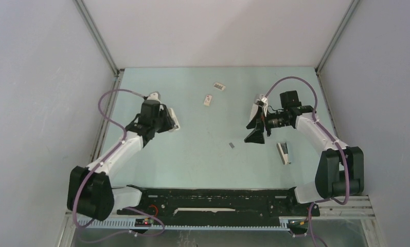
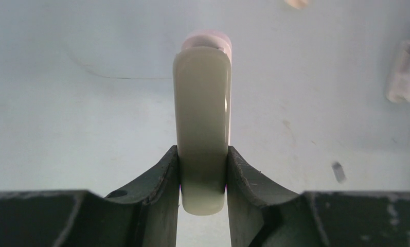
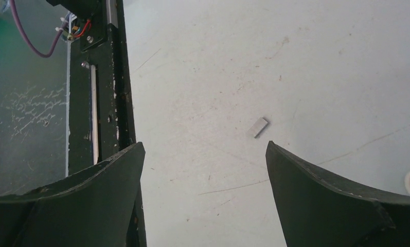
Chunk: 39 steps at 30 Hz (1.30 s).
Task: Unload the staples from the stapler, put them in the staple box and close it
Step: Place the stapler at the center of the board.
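Silvery-grey staples (image 3: 261,127) lie as one short strip just ahead of your wide-open, empty right gripper (image 3: 205,145), long axis slanting across its gap, nearer that arm than your left gripper (image 2: 202,149), clamped on the cream stapler (image 2: 201,92).

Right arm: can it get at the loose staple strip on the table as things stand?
Probably yes. The right gripper is open and empty, and the staple strip lies on bare table just ahead of it, with nothing between. Pinching something so flat could be tricky.
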Tool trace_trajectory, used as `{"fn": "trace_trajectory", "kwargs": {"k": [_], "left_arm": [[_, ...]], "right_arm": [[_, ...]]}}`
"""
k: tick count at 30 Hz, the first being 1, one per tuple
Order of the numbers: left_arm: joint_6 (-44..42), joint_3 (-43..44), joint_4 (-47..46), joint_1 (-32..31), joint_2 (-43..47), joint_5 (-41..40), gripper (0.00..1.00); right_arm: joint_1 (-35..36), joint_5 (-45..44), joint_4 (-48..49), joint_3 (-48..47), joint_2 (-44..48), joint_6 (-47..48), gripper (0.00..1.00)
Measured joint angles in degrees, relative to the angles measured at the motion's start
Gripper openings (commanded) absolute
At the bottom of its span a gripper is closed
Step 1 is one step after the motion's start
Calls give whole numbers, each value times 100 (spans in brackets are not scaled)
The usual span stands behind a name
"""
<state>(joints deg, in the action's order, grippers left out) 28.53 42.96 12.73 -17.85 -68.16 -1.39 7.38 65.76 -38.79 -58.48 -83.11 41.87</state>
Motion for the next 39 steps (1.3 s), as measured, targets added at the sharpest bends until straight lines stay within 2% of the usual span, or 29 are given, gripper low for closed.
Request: {"fn": "trace_trajectory", "kwargs": {"k": [8,14,16,18,22,34,39], "left_arm": [[11,1624,1569,861,-1655,-603,0],[-186,2761,2330,1108,-2907,-767,2],[-284,3130,2553,1152,-3279,-804,8],[-380,3453,2688,1200,-3633,-804,22],[-544,3814,2815,1320,-4079,-636,41],[-975,3847,2848,1403,-4168,-420,52],[-1113,3847,2837,1403,-4155,-404,67]], "right_arm": [[-278,98,90,26,28,-7,97],[-380,195,92,98,48,-2,97],[-437,236,85,114,63,-2,97],[-520,271,90,114,83,0,97],[-658,348,96,133,127,0,97],[-975,544,90,177,129,0,97],[-1040,555,87,177,136,0,97]]}}
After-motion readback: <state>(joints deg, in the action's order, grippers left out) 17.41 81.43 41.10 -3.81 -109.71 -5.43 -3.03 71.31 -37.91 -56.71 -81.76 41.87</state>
